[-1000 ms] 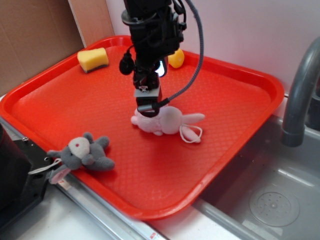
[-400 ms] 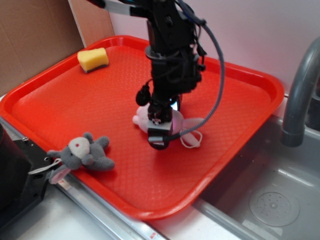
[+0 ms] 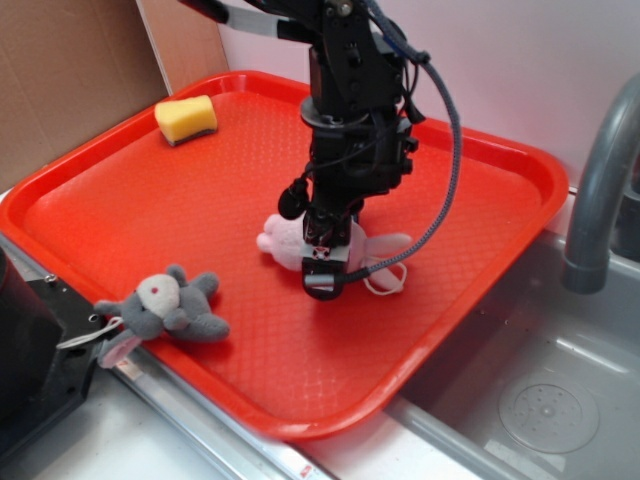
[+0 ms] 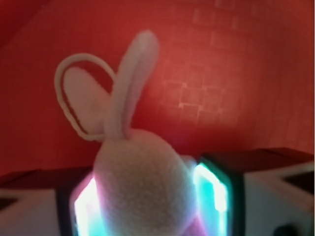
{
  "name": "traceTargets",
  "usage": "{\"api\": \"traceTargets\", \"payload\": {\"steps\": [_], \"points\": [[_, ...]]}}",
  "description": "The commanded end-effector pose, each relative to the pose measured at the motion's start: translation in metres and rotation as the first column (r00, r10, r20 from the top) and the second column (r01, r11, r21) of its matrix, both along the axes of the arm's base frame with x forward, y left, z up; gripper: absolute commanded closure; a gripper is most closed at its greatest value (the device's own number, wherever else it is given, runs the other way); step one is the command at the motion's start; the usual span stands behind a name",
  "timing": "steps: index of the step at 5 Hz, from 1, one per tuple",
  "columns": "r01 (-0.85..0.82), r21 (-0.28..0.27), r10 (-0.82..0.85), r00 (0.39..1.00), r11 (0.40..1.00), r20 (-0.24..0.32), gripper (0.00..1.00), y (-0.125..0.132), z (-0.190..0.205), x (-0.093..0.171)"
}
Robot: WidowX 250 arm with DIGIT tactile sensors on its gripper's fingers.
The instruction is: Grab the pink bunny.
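The pink bunny [image 3: 276,241] lies on its side in the middle of the red tray [image 3: 120,190], ears pointing right, with its white string loop [image 3: 386,282] beside them. My gripper [image 3: 322,272] stands straight down over its body. In the wrist view the bunny's fluffy head [image 4: 142,167] fills the gap between the two lit pads [image 4: 212,189] and touches both, while the ears and loop [image 4: 64,96] stick out ahead over the tray. The gripper is shut on the bunny, which still rests on the tray.
A grey plush animal [image 3: 165,305] with a white face lies at the tray's front left rim. A yellow sponge [image 3: 186,118] sits at the back left. A grey faucet [image 3: 600,190] and sink [image 3: 550,400] are to the right, cardboard [image 3: 70,70] to the left.
The gripper moved slightly sideways above the bunny, came down over it and closed around it. The bunny shifted slightly left.
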State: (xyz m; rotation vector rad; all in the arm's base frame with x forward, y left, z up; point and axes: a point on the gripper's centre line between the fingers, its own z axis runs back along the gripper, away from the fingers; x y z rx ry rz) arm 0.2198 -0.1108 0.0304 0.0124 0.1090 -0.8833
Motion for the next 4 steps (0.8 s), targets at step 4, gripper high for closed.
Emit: {"api": "traceTargets", "payload": {"steps": [4], "points": [[-0.866, -0.013, 0.859, 0.495, 0.501, 0.133, 1.0, 0.13, 0.169, -0.043]]}}
